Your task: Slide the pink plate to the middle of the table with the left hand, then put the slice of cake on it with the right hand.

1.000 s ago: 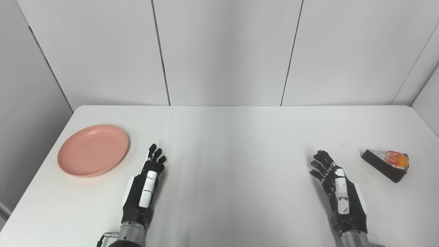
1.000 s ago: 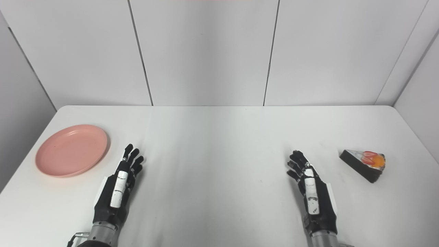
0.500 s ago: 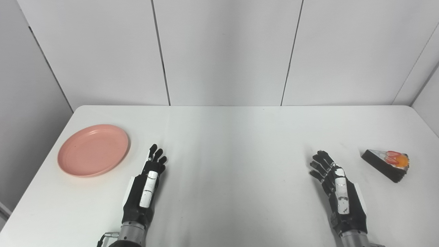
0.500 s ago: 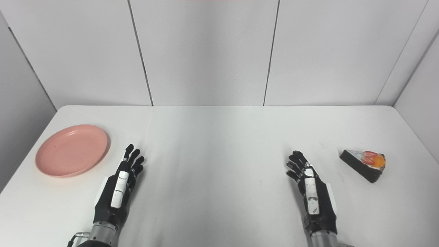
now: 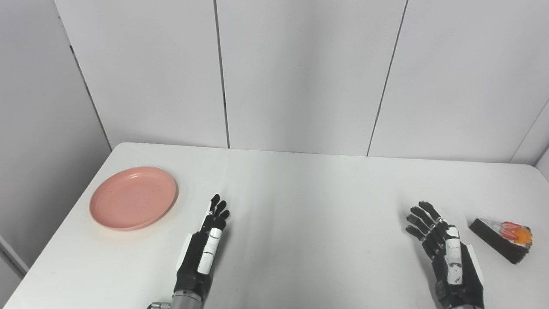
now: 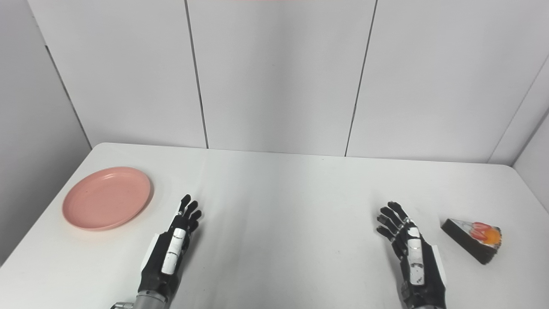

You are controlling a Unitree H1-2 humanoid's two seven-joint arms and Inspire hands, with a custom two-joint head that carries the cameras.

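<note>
pink plate [image 5: 133, 198]: lain up-left of left hand [image 5: 205, 252], apart; fingers held straight, empty. right hand [image 5: 446, 253]: spread, empty, beside cake slice [image 5: 502, 234].

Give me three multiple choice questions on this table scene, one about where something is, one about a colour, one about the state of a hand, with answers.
1. Where does the slice of cake lie?
A. on the plate
B. on the table's right side
C. in the right hand

2. What colour is the plate?
A. pink
B. blue
C. green

3. What is the left hand doing?
A. gripping the plate
B. holding the cake
C. open, holding nothing

Answers:
1 B: it sits on the bare table, beyond the right hand.
2 A: the plate is plainly pink.
3 C: its fingers are extended, apart from the plate.
</note>
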